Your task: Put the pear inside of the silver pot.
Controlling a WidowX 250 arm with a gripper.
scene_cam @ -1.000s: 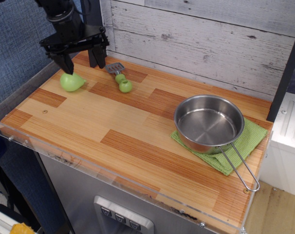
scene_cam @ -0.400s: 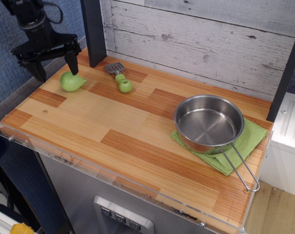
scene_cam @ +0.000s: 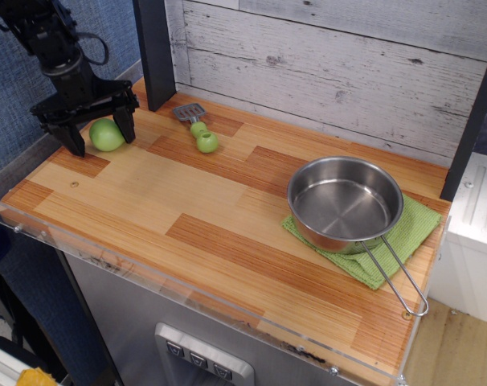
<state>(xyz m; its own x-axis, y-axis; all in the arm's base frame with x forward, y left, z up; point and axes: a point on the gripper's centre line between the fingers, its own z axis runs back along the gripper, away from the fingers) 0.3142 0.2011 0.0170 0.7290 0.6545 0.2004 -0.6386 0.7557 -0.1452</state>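
Note:
The light-green pear [scene_cam: 107, 135] lies on the wooden table top at the far left. My gripper [scene_cam: 101, 134] is lowered over it, open, with one finger on each side of the pear; I cannot tell whether the fingers touch it. The silver pot [scene_cam: 345, 202] stands on a green cloth [scene_cam: 412, 229] at the right of the table. Its wire loop handle [scene_cam: 396, 277] points toward the front right corner. The pot is empty.
A small spatula with a green knobbly handle [scene_cam: 201, 132] lies just right of the pear near the back. A dark post [scene_cam: 153, 48] stands behind the gripper. A white plank wall runs along the back. The table [scene_cam: 187, 209] has a clear plastic rim.
The gripper has come down and forward from above the table's left edge, and its fingers now straddle the pear. The pear looks slightly turned or shifted; the pot has not moved.

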